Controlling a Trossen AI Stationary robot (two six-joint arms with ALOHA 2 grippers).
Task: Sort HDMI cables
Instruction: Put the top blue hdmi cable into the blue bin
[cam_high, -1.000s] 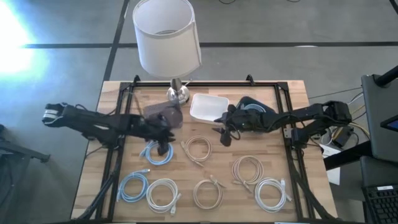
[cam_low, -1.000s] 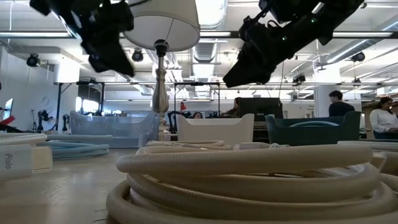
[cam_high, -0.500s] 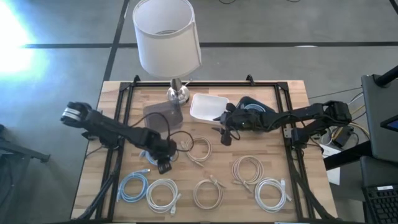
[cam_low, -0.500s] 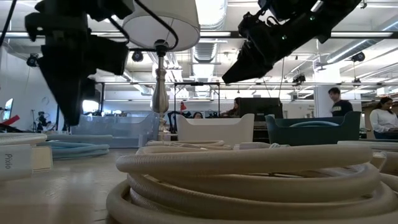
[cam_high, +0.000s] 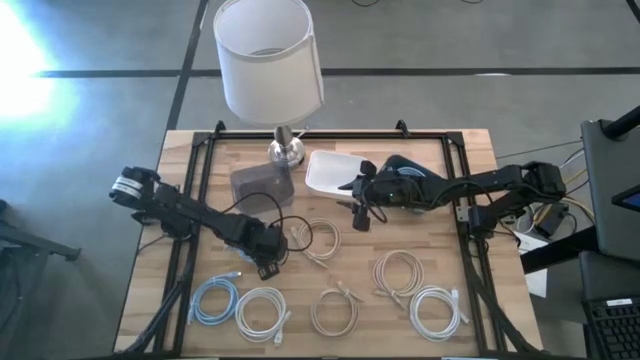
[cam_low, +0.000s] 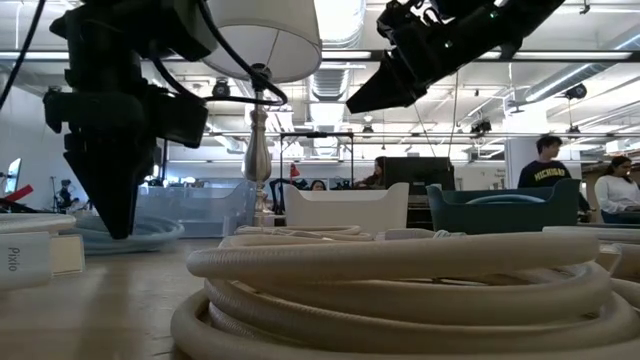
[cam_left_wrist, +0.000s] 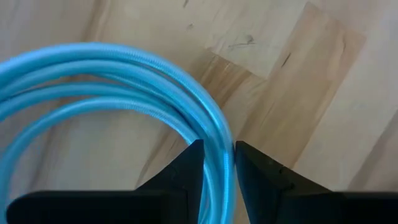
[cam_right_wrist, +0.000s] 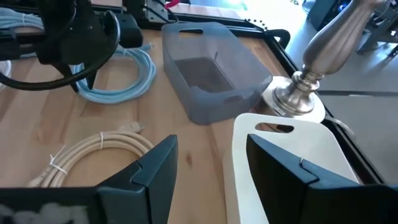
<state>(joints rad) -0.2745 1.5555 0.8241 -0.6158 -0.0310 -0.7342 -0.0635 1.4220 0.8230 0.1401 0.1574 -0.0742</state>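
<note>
A blue cable (cam_left_wrist: 106, 93) lies coiled on the desk (cam_high: 470, 170), left of centre, and the left tool (cam_high: 268, 262) has its fingers apart astride one side of the coil, probably set to pinch and lift it for sorting. The right tool (cam_high: 362, 205), fingers apart and empty, hovers near the white tray (cam_high: 325, 172), waiting.

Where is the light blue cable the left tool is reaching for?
In the high view it lies left of centre, under the left tool, in front of the grey bin; the left wrist view shows the light blue cable between its fingers.
</note>
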